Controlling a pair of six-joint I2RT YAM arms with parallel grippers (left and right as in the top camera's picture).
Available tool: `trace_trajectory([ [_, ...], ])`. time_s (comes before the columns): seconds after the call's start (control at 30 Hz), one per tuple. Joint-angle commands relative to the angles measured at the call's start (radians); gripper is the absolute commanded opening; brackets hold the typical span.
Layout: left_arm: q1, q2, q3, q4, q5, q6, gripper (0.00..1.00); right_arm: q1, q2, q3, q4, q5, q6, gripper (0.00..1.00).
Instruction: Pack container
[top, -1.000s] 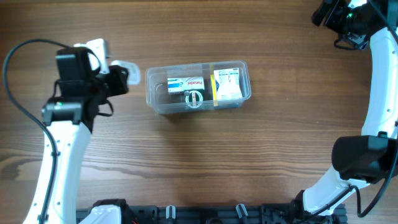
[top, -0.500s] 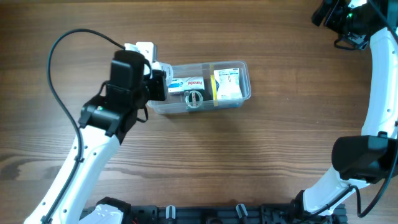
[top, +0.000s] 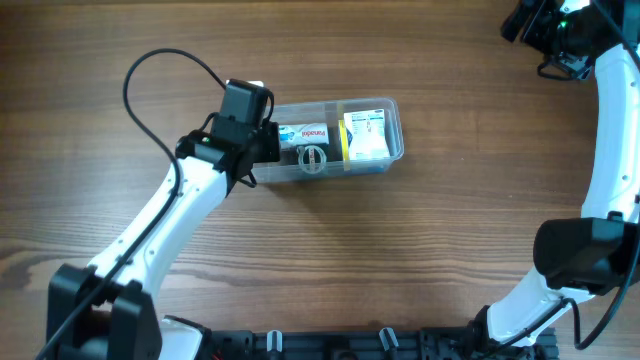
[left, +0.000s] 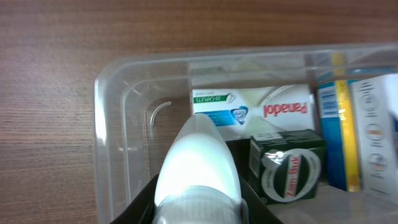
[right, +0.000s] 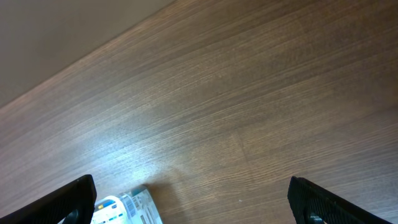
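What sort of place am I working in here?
Likely a robot lab bench, not a home or store: a bare wood table, two arms mounted at its near edge, and a container of medicine boxes, the left pincer holding a white item over it.

The wooden table (top: 400, 260) bears the container (left: 118, 143) and, perhaps, a box (right: 127, 208).

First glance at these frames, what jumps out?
The left tool hangs over the left end of the clear container, gripping a white rounded item above the bare part of the tub. Inside lie a white Panadol box, a dark green box and yellow-edged boxes at the right end. The right tool is open, off at the far right corner of the table.
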Motion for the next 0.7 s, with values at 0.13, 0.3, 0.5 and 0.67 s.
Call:
trace_trajectory([
  [0.13,-0.003,0.04,0.003,0.014,-0.082,-0.035,0.21,0.005,0.001,0.003,0.003,0.013,0.01,1.0],
  [0.3,-0.003,0.058,0.003,0.017,-0.097,-0.05,0.21,0.005,0.001,0.003,0.003,0.013,0.01,1.0],
  [0.5,-0.003,0.08,0.003,0.021,-0.097,-0.054,0.21,0.005,0.001,0.003,0.003,0.013,0.01,1.0],
  [0.67,-0.003,0.108,0.003,0.024,-0.098,-0.053,0.25,0.005,0.001,0.003,0.003,0.013,0.01,1.0],
])
